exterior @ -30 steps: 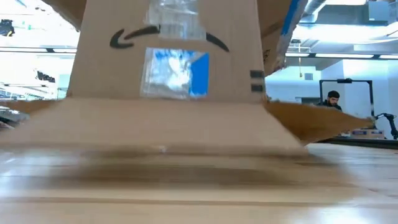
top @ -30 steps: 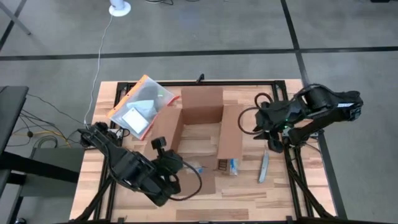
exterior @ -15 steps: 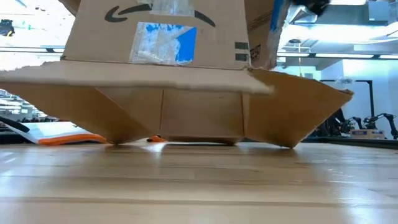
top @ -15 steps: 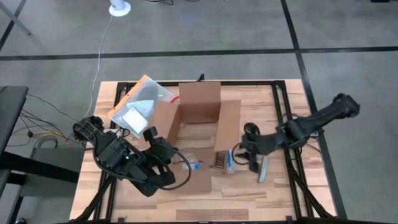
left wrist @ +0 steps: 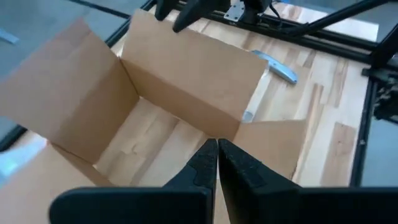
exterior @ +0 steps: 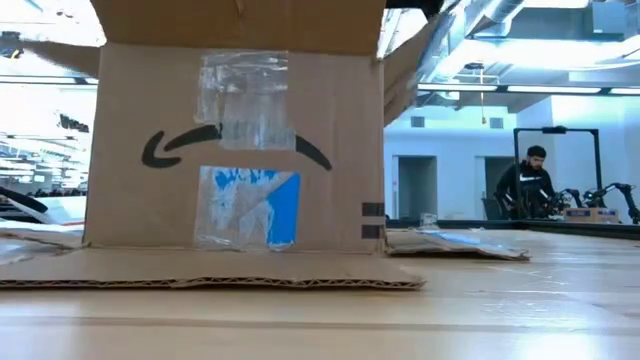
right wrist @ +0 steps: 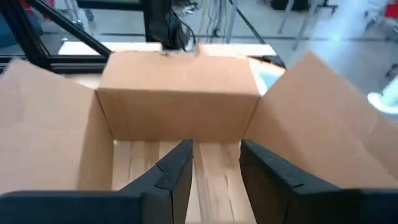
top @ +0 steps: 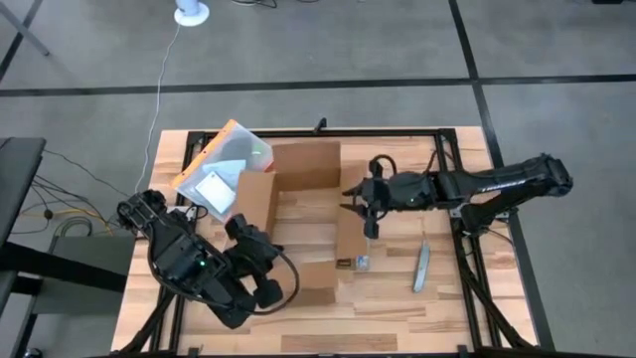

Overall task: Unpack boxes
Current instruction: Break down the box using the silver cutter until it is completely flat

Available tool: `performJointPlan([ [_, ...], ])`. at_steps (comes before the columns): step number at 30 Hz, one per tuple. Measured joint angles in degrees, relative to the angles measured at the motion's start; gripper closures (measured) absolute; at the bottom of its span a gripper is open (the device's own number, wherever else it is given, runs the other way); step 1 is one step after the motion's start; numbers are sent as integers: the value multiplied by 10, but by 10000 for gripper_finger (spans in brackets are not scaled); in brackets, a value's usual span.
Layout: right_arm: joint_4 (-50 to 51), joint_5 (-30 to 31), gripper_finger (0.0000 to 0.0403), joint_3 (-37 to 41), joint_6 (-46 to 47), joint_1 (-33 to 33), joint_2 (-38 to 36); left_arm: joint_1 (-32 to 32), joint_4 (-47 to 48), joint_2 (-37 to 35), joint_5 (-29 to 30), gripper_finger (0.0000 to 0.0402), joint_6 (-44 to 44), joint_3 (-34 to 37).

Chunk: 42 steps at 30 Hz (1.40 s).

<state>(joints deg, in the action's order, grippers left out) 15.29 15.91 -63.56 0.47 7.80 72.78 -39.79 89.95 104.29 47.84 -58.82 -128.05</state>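
The brown cardboard box [top: 308, 204] stands upright on the table with its top open, and its taped near wall [exterior: 235, 150] faces the low camera. Its near flap [top: 318, 276] lies flat on the wood. My left gripper [left wrist: 216, 155] is shut and hovers over the box's near-left part [top: 243, 229]; nothing shows between its fingers. My right gripper [right wrist: 216, 158] is open at the top of the box's raised right flap [top: 355, 214] and looks into the box. My right gripper [top: 370, 221] comes level from the table's right side, at the top edge of the right flap [exterior: 410, 45]. The gripper itself hides that edge, so I cannot tell whether a finger touches it.
An orange-edged clear pouch [top: 224, 169] lies at the far left, beside the box. A grey cutter [top: 420, 267] lies on the wood to the right of the box. A black frame [top: 447, 179] borders the table. A person [exterior: 525, 185] is in the room beyond.
My right gripper has swung from the table's right edge leftward to the box's right flap, which now stands raised. My left gripper has drawn back toward the left. The box has shifted a little leftward, and its near flap, held up before, now lies flat.
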Motion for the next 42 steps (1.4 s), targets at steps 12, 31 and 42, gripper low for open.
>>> performJointPlan([
  [12,230,-11,285,0,91,45,-71,109,-9,11,-105,391,172,1],
  [31,354,21,285,106,339,157,-127,339,1,7,-268,256,80,149],
  [42,350,22,285,142,372,196,-127,370,0,-72,-293,255,-38,338],
])
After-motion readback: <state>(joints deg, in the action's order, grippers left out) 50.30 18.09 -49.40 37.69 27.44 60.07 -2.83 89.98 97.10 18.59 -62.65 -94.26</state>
